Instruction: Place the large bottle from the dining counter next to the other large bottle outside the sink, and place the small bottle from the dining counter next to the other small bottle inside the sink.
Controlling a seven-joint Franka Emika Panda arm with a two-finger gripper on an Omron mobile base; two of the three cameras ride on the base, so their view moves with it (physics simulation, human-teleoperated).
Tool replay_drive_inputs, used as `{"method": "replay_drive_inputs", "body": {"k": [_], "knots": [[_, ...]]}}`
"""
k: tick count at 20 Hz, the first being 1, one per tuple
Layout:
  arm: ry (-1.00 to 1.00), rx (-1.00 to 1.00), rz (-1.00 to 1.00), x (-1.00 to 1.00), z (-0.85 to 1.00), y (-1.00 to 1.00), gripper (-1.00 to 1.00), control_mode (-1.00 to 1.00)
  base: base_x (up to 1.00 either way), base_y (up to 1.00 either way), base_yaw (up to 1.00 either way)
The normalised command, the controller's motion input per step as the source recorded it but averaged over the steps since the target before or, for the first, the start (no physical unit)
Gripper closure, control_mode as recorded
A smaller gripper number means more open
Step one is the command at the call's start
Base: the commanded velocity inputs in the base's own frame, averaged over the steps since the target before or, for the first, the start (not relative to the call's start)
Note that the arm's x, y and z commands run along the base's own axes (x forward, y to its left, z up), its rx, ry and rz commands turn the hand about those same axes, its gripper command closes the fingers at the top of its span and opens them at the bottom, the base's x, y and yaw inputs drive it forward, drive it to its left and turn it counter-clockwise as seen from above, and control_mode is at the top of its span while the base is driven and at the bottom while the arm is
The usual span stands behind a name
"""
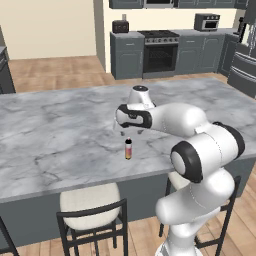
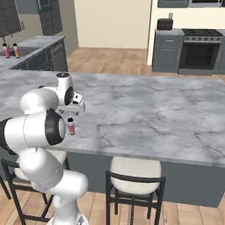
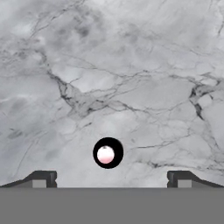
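Note:
A small bottle (image 1: 128, 149) with a dark cap and a pink-to-orange body stands upright on the grey marble dining counter (image 1: 60, 130), near its front edge. My gripper (image 1: 129, 131) hangs just above the bottle and points down at it. From the hand view the bottle's round cap (image 3: 107, 153) sits between and a little beyond the two fingertips (image 3: 43, 178), which stand wide apart, open and holding nothing. The right base view has the bottle (image 2: 70, 126) just below the gripper (image 2: 74, 112). Two bottles (image 2: 5, 50) (image 2: 16, 50) stand on the far left counter.
Stools (image 1: 91, 200) (image 2: 135, 171) stand along the counter's front edge. Behind the counter are a stove (image 1: 159, 50), a toaster (image 1: 120, 26), a microwave (image 1: 206, 21) and a fridge (image 1: 245, 65). Open marble lies on all sides of the bottle.

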Motion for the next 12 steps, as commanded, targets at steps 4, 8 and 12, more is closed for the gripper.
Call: {"method": "replay_drive_inputs", "body": {"k": [4,8,12], "knots": [[0.00,0.00,0.00,0.11,0.00,0.15,-1.00,-1.00,0.00,0.00,0.00],[0.00,0.00,0.00,0.01,-0.07,0.11,-1.00,-1.00,0.00,0.00,0.00],[0.00,0.00,0.00,0.00,0.00,0.00,-1.00,-1.00,0.00,0.00,0.00]]}}
